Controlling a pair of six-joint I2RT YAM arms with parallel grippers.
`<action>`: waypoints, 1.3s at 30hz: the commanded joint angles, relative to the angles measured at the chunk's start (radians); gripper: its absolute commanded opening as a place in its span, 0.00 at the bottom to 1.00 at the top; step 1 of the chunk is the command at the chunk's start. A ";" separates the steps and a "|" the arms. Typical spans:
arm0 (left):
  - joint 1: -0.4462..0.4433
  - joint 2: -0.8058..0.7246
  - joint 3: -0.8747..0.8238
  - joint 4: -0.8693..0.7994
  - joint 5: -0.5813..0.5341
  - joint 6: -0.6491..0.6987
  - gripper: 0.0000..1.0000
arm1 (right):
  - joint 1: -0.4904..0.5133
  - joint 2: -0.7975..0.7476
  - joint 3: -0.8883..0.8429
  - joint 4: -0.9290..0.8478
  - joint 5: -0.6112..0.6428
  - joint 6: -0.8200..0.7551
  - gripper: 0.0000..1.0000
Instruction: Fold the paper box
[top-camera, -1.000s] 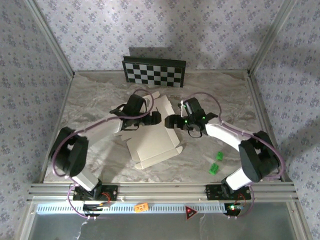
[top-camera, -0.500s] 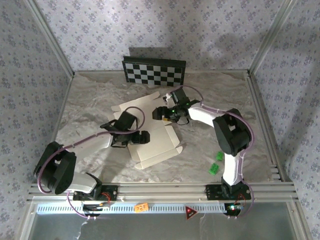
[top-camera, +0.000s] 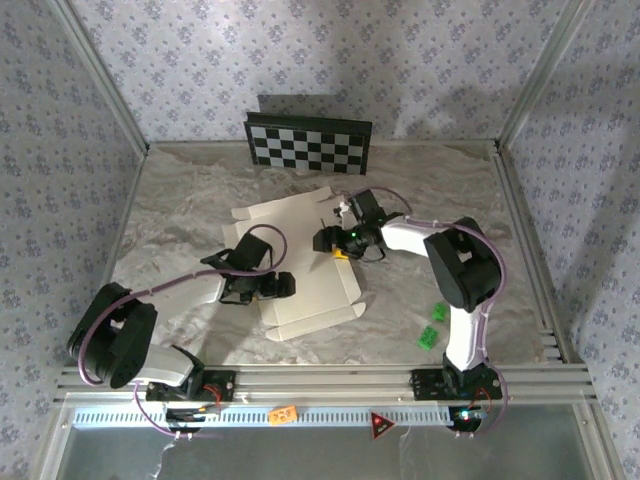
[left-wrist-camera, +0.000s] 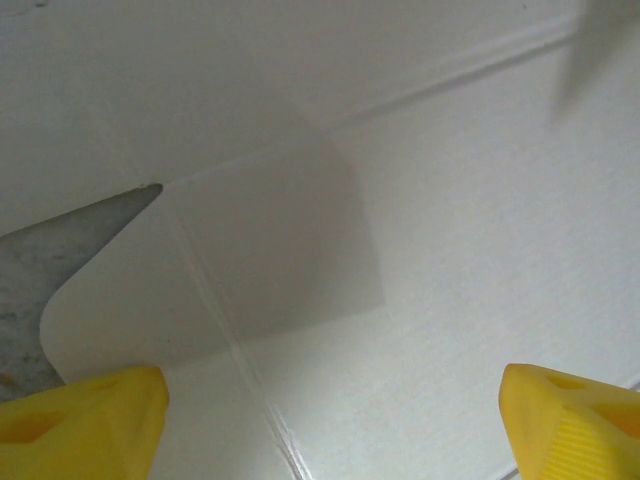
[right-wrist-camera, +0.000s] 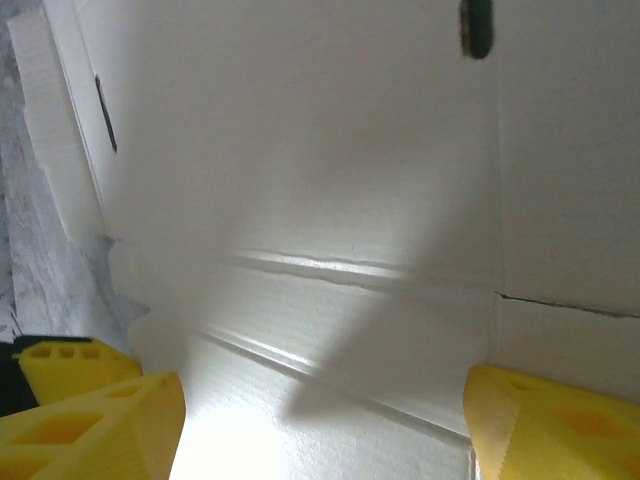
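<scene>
paper box is lying flat, cream side up, on the table with left jaws and right jaws both spread wide right over it holding nothing, so i'd guess a one-sided push just skids or crumples the thin sheet

The box lies flat on the table, cream face up, in the middle. The left gripper is over its left edge, and the right gripper is over its far right part. A checkerboard leans against the far wall. Green bits lie near right.
</scene>
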 joint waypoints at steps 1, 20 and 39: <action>0.005 0.026 0.000 0.011 0.033 -0.009 0.87 | -0.016 -0.084 -0.080 -0.041 0.044 0.019 0.76; -0.024 0.027 -0.014 0.091 0.192 -0.033 0.86 | -0.044 -0.406 -0.365 -0.107 0.207 0.074 0.76; -0.026 -0.049 -0.001 0.025 0.083 -0.003 0.87 | 0.076 -0.590 -0.373 -0.228 0.303 0.026 0.76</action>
